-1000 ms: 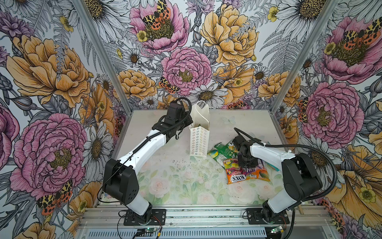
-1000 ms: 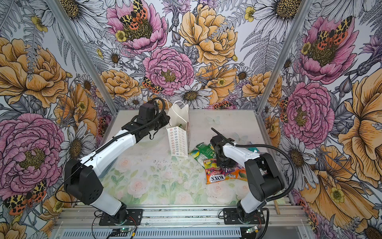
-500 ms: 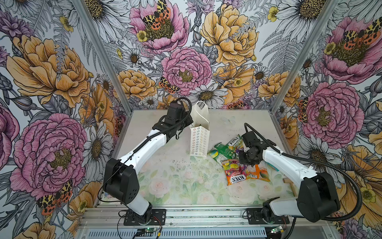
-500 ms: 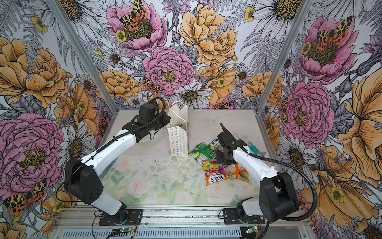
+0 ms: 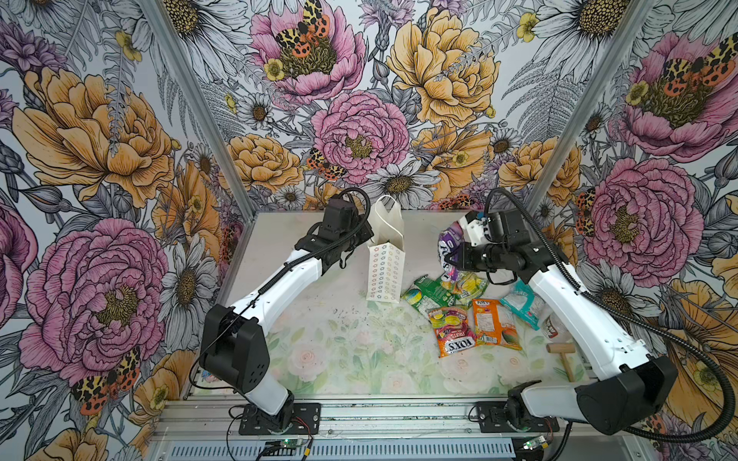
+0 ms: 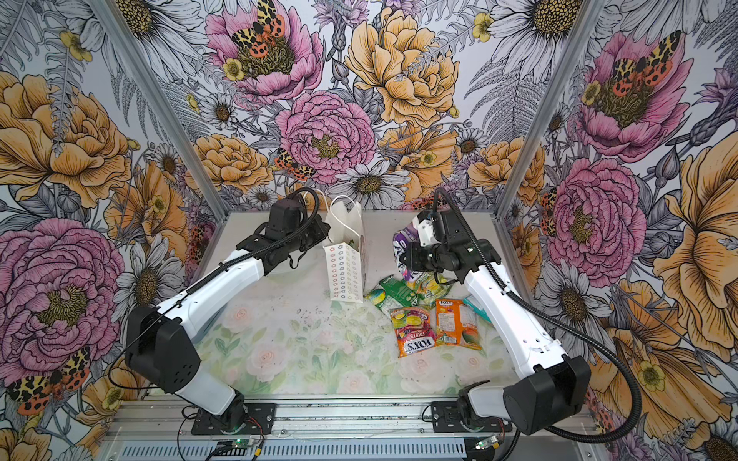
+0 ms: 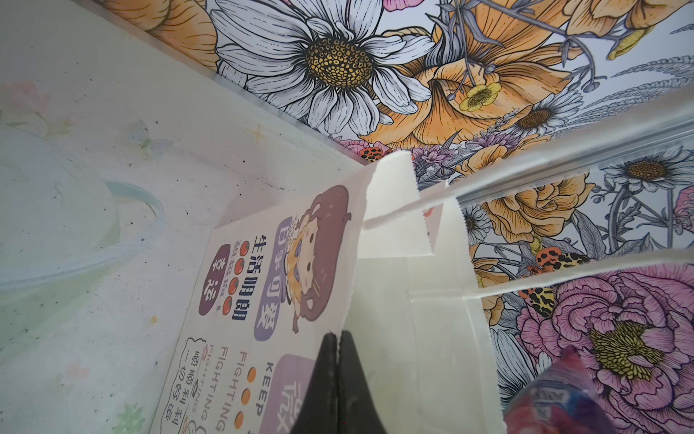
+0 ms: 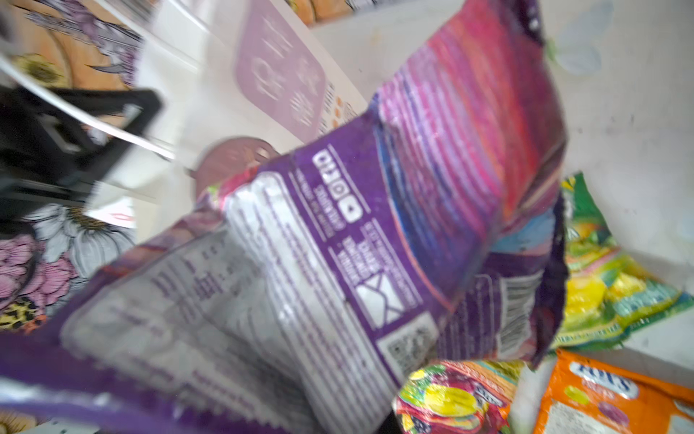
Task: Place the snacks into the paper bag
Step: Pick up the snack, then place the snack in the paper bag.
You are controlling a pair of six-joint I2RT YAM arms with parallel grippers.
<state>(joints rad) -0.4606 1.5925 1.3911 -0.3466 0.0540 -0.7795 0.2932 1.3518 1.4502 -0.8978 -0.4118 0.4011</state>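
Note:
The white paper bag [image 5: 385, 275] [image 6: 346, 275] stands upright at the back middle of the table. My left gripper [image 5: 368, 238] [image 7: 338, 338] is shut on its rim, pinching the wall beside the cartoon face. My right gripper [image 5: 455, 255] [image 6: 409, 257] is shut on a purple snack packet [image 5: 449, 243] [image 8: 375, 225], held in the air to the right of the bag; the packet hides the jaws in the right wrist view. Below it lie green [image 5: 429, 293], yellow-green [image 5: 467, 285], red FOX'S [image 5: 453, 331], orange [image 5: 493, 325] and teal [image 5: 521, 303] snacks.
A small wooden mallet [image 5: 563, 353] lies near the right edge, beside the right arm. The flowered walls close in the table at the back and both sides. The left arm stretches across the table's left half.
My right gripper closed on the purple packet in the pile and has lifted it up and back, level with the bag's top. The left arm and bag have not moved.

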